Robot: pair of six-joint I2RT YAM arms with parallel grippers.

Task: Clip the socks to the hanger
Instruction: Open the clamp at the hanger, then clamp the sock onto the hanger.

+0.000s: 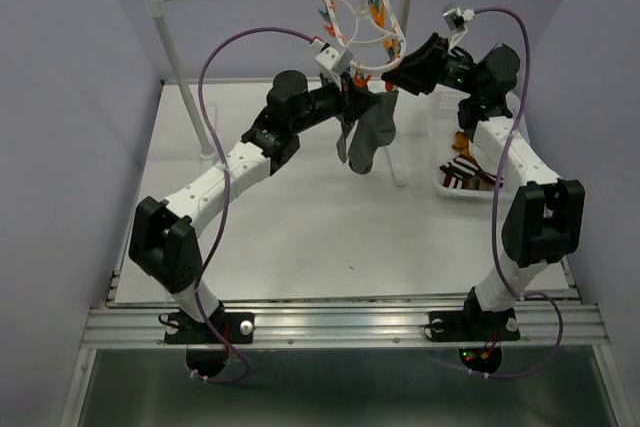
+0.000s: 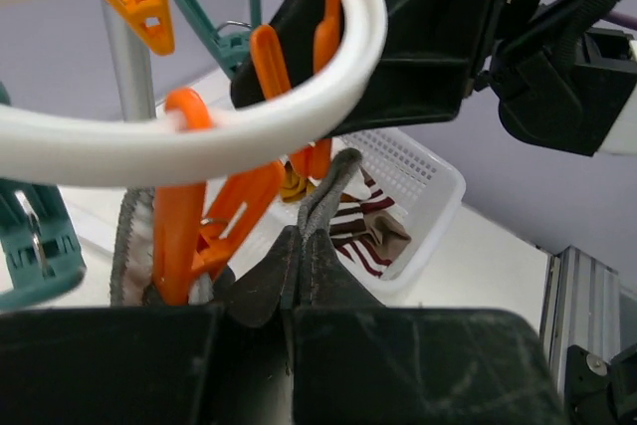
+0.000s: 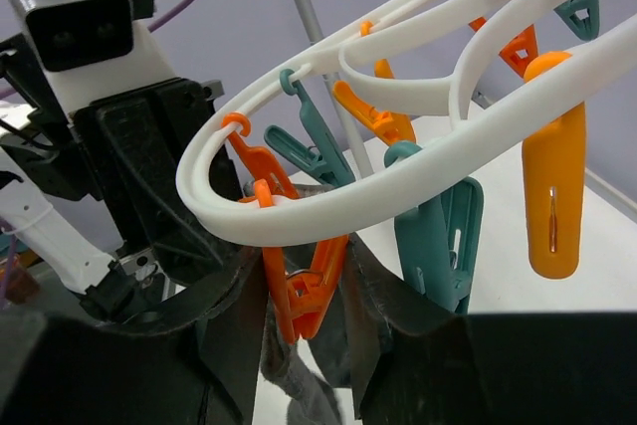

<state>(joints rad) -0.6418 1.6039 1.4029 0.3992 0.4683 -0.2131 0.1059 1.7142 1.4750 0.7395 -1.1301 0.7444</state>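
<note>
**A:** What is nearest the left tool (image 2: 296,281)?

**B:** The grey sock (image 2: 333,181). The tool is pinched together on its cuff, and the cuff edge stands up just past the tips. In the top view the rest of the sock hangs straight down below the tool, so its long axis is vertical.

**A:** And the clip?

**B:** The orange clip (image 3: 304,291) hangs just ahead of that tool and a little to its left. I cannot tell whether its mouth has any fabric. The right tool (image 3: 311,320) faces it from the opposite side, half-closed and clamped on the clip's sides.

**A:** Which arm is better placed?

**B:** The left, I judge. The cuff has to go slightly up and across into the clip. Above both tools is the hanger (image 3: 299,208). Farther off on the tabletop, the basket (image 2: 438,181) holds a striped sock (image 2: 363,236).
</note>
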